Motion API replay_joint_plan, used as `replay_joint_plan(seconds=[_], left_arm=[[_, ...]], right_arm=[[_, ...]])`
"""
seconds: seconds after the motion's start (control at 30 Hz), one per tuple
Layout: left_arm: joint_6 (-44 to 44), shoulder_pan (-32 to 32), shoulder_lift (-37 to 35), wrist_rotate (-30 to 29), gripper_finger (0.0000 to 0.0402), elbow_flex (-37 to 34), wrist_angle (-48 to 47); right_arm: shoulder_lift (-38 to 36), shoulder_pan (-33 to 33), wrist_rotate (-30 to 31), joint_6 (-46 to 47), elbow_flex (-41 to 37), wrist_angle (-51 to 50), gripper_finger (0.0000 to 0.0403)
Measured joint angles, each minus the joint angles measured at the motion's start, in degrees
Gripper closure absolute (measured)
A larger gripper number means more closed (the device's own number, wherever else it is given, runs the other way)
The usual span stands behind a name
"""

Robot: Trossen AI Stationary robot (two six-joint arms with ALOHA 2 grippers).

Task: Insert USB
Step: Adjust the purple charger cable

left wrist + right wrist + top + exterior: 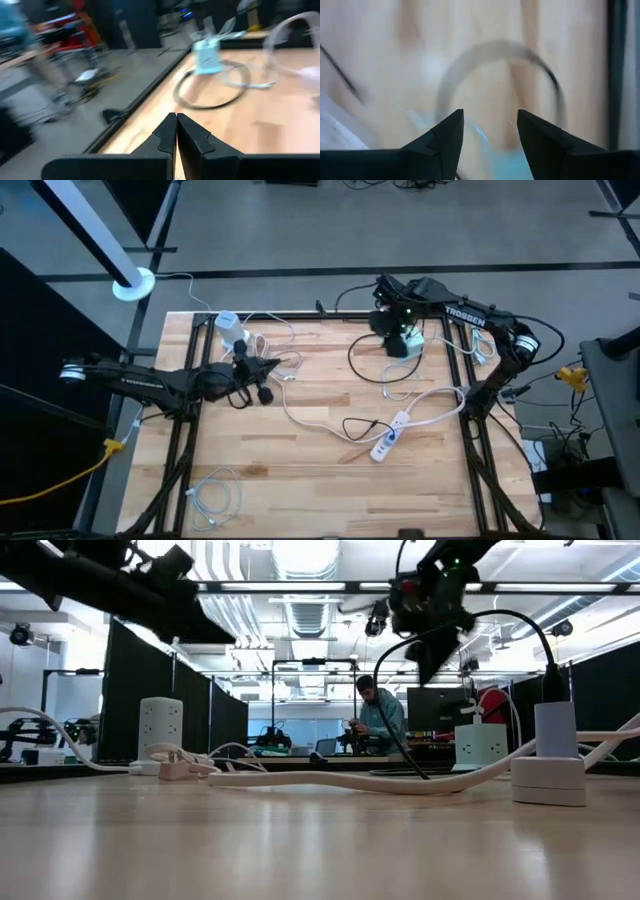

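Note:
A white and teal charger block (405, 345) stands on the wooden table at the far right; it also shows in the low view (480, 745) and the left wrist view (207, 55). A black cable (365, 360) loops beside it. My right gripper (395, 320) is moving fast near this block, well above the table, pointing down, fingers open and empty (490, 122). My left gripper (265, 370) is at the table's left-middle, above the surface, fingers shut with nothing between them (176, 135). A white cable (290, 370) lies on the table by it.
A white power strip (390, 435) with its cord lies right of centre. A white charger tower (230, 328) stands at the far left, also in the low view (160, 725). A coiled white cable (215, 495) lies at the near left. A person (378, 715) sits beyond the table.

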Motion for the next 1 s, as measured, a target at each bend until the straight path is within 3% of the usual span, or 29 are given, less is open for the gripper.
replay_joint_plan(seconds=[0.1, 0.17, 0.5, 0.67, 0.8, 0.93, 1.0], left_arm=[[-0.9, 0.3, 1.0, -2.6, 0.0401, 0.0, -1.2], [-3.1, 0.9, 1.5, -2.8, 0.0398, 0.0, -1.8], [-18.8, 4.2, 2.0, 0.5, 0.0354, 0.0, -13.4], [-20.6, 10.2, 7.7, 14.5, 0.0305, 1.1, -13.5], [-14.7, 14.4, 15.3, 24.6, 0.0262, 5.4, -15.3], [-8.6, 18.0, 22.3, 39.3, 0.0233, 11.9, -20.5], [-6.0, 19.2, 25.7, 42.3, 0.0228, 14.9, -24.8]], right_arm=[[0.0, 1.3, -11.8, 8.9, 0.0, 7.7, 0.0240], [0.0, 2.3, -15.9, 11.8, 0.0, 12.3, 0.0242], [0.0, 11.0, -16.6, 3.5, 0.0, 18.9, 0.0245], [0.1, 13.9, -16.2, 3.2, 0.0, 21.5, 0.0248], [0.1, 14.9, -15.8, 4.9, 0.0, 22.6, 0.0257], [0.0, 15.2, -15.8, 8.4, 0.0, 22.0, 0.0268], [0.1, 15.4, -15.8, 9.2, 0.0, 21.8, 0.0273]])
